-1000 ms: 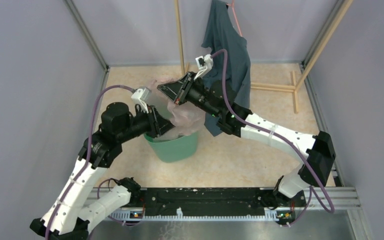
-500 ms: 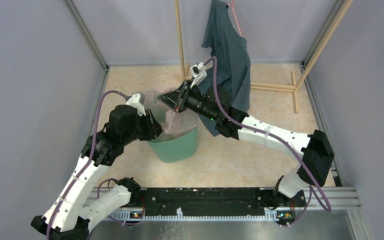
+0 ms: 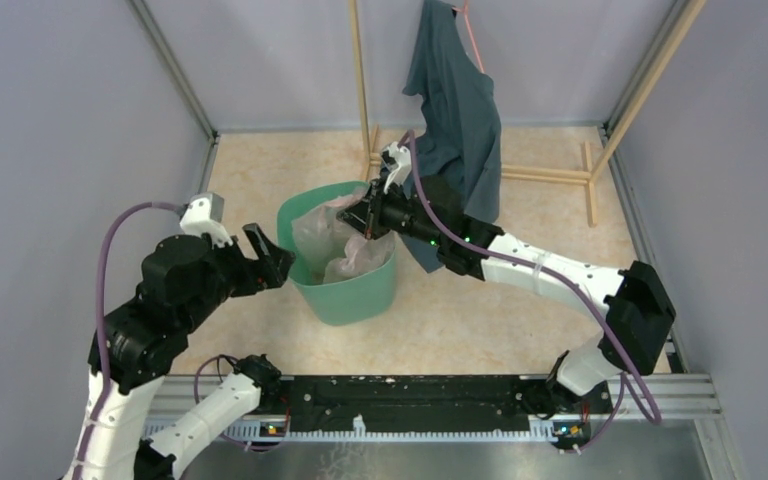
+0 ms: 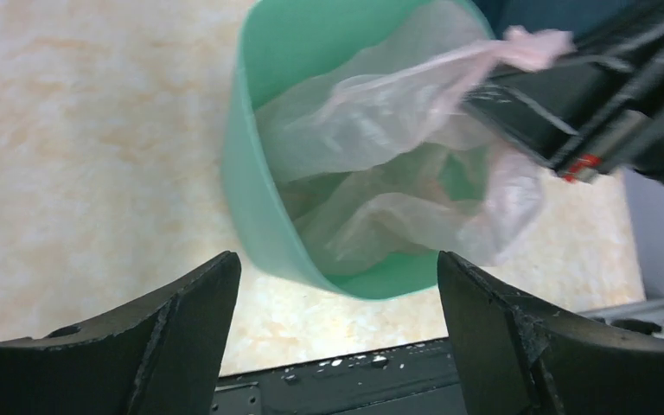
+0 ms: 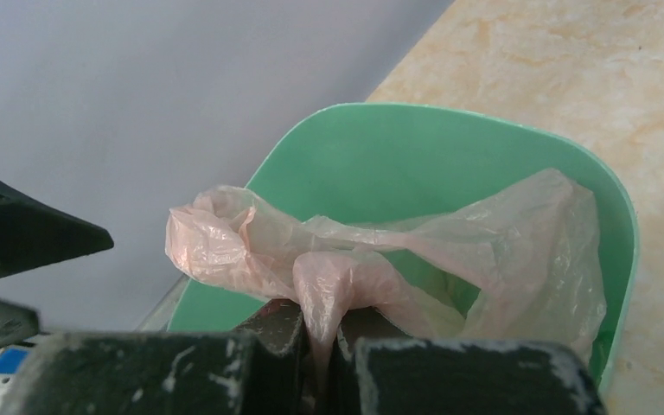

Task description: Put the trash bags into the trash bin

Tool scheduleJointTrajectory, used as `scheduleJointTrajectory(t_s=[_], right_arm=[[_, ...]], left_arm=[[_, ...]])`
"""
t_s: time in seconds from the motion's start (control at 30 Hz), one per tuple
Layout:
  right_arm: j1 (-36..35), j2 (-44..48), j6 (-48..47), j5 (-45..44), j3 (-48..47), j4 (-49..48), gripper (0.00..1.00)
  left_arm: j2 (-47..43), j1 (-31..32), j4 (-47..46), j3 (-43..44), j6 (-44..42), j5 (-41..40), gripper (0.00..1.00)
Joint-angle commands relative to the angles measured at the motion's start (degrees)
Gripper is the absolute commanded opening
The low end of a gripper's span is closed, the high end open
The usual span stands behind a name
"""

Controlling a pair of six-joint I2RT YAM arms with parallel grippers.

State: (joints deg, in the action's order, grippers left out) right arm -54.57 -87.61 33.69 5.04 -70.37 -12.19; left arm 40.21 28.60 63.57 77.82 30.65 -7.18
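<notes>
The mint-green trash bin (image 3: 352, 296) stands on the floor between my arms. A pale pink trash bag (image 3: 332, 240) lies crumpled inside it, part of it held up by my right gripper. My right gripper (image 3: 366, 216) hovers over the bin's right side, shut on a pinch of the bag (image 5: 450, 242) above the bin (image 5: 398, 156). My left gripper (image 3: 272, 256) is open and holds nothing, just left of the bin. In its own view the left gripper (image 4: 337, 259) looks down on the bin (image 4: 255, 216) and the bag (image 4: 380, 164).
A dark teal cloth garment (image 3: 455, 100) hangs on a wooden rack (image 3: 360, 70) behind the bin, close to the right arm. Grey walls close in the left, back and right. A black rail (image 3: 410, 400) runs along the near edge.
My left gripper opened, let go of the bag and drew back to the left of the bin. The right gripper sank toward the bin's rim, and the bag dropped into the bin.
</notes>
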Motion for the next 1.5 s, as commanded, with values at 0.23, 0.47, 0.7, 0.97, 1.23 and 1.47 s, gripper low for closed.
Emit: scheduleJointTrajectory(t_s=[0.23,0.47,0.7,0.97,1.23,1.47], right_arm=[[0.2,6.4,-6.0,1.8,-1.5,5.1,0.00],[0.2,10.7,-6.9,-0.8,0.5,7.2,0.00],[0.2,14.2,-7.1,-3.4,2.5,8.9,0.00],[0.2,14.7,-7.9,-3.6,2.1,11.3,0.00],[0.2,16.7,-7.8,-1.3,1.0,12.0,0.00],[-0.1,18.1,-7.3,-1.5,1.1,14.2,0.00]], left_arm=[[-1.0,0.0,-11.0,-15.7,8.1,6.1,0.68],[6.9,0.0,-23.9,-20.6,10.7,23.9,0.51],[8.9,0.1,-25.0,-21.0,10.0,27.6,0.49],[6.9,0.1,-7.0,-4.4,0.5,12.5,0.87],[10.3,0.1,-26.4,1.9,12.6,31.4,0.96],[15.3,0.1,-41.2,-3.1,30.2,31.1,0.95]])
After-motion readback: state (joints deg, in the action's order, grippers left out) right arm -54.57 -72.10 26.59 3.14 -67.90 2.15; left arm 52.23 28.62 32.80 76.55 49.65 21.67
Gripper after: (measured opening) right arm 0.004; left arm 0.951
